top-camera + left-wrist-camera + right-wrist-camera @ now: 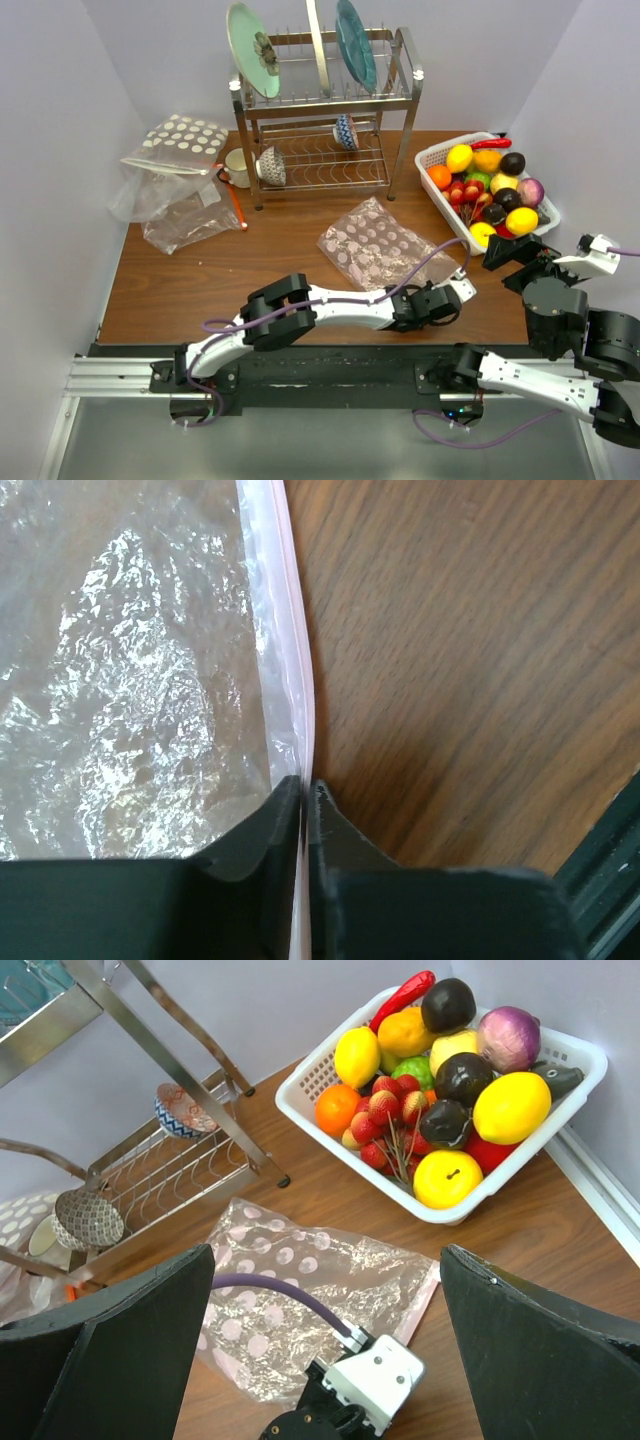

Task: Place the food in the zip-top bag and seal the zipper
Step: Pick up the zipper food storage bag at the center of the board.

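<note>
Food [495,185] piled in white basket [428,156], far right | zip-top bag [375,245] flat on table [200,285], long axis diagonal, mouth at near-right end | left gripper [306,790] pinching zipper [300,680] | right gripper [325,1255] spread wide.

You see the zip-top bag [130,680] as thin clear plastic, crinkled and throwing bright glints. Its zipper [300,660] is a smoother, pale pink strip. The left hand [305,788] has matt black plastic fingers [250,850]. The surface [480,680] under them shows brown wood grain with a soft sheen. The food [510,1107] looks glossy, the basket [312,1075] is white plastic lattice, and the rack [330,100] is bright metal.
</note>
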You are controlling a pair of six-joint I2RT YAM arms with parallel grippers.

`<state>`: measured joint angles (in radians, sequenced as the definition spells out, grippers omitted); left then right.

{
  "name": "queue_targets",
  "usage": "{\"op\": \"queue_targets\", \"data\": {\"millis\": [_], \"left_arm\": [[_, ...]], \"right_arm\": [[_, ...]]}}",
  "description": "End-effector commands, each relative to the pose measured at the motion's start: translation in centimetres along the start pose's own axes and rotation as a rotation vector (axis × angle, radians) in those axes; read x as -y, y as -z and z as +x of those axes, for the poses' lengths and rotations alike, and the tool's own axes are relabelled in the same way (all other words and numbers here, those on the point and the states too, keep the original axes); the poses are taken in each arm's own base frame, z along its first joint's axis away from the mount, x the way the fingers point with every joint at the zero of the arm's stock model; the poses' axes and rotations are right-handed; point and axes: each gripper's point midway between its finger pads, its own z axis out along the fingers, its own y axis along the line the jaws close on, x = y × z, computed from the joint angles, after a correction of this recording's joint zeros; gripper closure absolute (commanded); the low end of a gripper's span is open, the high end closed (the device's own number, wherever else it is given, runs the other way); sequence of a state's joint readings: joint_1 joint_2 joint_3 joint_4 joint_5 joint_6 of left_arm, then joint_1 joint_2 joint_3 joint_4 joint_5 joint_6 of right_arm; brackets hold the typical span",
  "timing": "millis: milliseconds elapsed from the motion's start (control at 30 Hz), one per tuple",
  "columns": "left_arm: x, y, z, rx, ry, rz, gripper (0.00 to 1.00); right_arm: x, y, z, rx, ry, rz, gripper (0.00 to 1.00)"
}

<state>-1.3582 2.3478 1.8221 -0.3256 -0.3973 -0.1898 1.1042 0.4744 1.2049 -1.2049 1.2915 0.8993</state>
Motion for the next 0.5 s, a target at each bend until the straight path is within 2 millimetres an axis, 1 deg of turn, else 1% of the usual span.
{"op": "queue_targets", "data": {"millis": [0, 67, 100, 167, 200, 267, 300, 367, 400, 467], "left_arm": [[-1.1, 0.8, -1.2, 0.012, 0.041, -0.026, 1.0], [-1.9, 1.5, -1.5, 0.02, 0.06, -0.029, 1.0], [-2.3, 2.6, -2.7, 0.044, 0.078, -0.021, 1.0], [-2.7, 3.8, -3.5, 0.061, 0.112, 0.006, 1.0], [-3.9, 4.8, -4.2, 0.079, 0.141, 0.01, 1.0], [-4.5, 5.8, -4.6, 0.083, 0.199, 0.053, 1.0], [-6.1, 6.8, -5.1, 0.096, 0.237, 0.058, 1.0], [-7.4, 7.8, -5.2, 0.106, 0.284, 0.078, 1.0], [-8.6, 8.9, -5.3, 0.122, 0.316, 0.091, 1.0], [-9.8, 10.1, -5.3, 0.14, 0.345, 0.083, 1.0]], "right_arm": [[-0.1, -0.1, -0.5, 0.024, -0.046, 0.007, 0.01], [-0.4, -0.2, 0.1, 0.011, -0.024, 0.003, 0.01], [-0.6, -0.2, 0.3, 0.006, -0.018, 0.002, 0.01], [-1.1, -0.2, 0.9, -0.014, -0.006, -0.007, 0.01], [-1.3, -0.3, 1.1, -0.021, -0.004, -0.011, 0.01], [-1.7, -0.3, 1.6, -0.038, 0.008, -0.022, 0.01], [-2.1, -0.2, 1.8, -0.052, 0.003, -0.036, 0.01], [-2.6, -0.3, 2.9, -0.077, 0.004, -0.05, 0.01], [-3.3, -0.2, 3.5, -0.103, -0.01, -0.074, 0.01], [-3.8, -0.2, 5.3, -0.14, -0.008, -0.089, 0.02]]}}
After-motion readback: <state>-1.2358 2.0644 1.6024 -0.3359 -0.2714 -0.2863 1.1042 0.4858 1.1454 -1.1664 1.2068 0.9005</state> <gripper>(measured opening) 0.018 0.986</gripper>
